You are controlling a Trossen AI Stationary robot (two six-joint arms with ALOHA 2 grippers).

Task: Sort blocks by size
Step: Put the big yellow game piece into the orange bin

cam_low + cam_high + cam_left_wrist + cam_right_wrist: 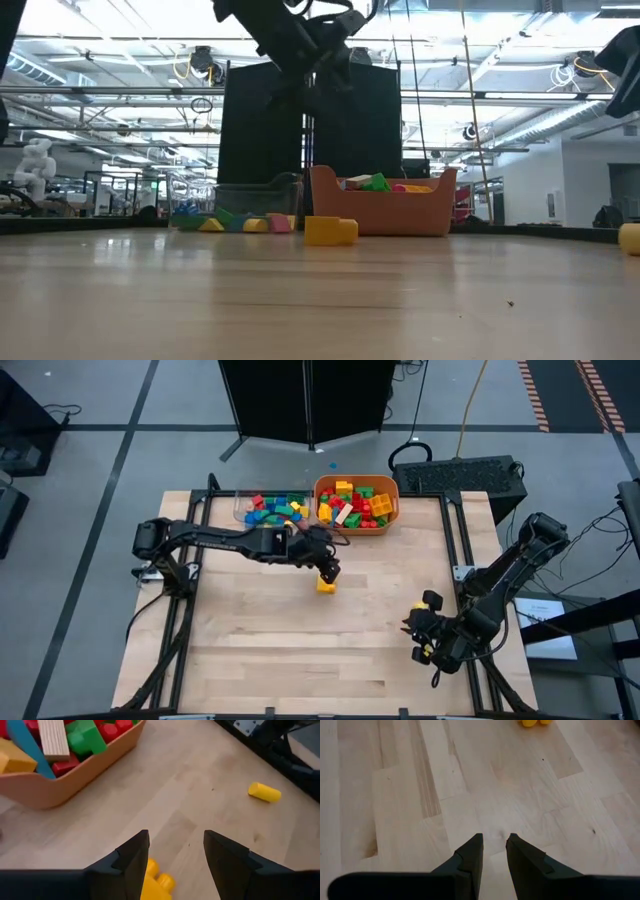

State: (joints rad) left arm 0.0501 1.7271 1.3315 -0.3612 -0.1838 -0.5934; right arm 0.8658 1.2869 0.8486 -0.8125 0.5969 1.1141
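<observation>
A yellow studded block [326, 585] rests flat on the table, just in front of the orange tub [357, 520]; it also shows in the low view [330, 230]. My left gripper [325, 565] hangs open above it, and the block [155, 882] peeks out beneath one finger. A yellow cylinder block [432, 600] lies on its side near the table's right edge, next to my right gripper [418, 632]. That gripper's fingers [494, 850] stand a narrow gap apart over bare wood. The tub and the clear tray [272, 510] hold many red, yellow, green and blue blocks.
Tub and tray stand side by side at the table's far edge. A black metal frame runs along the table's left and right sides [462, 560]. Bare wood stretches across the middle and near part of the table [300, 650].
</observation>
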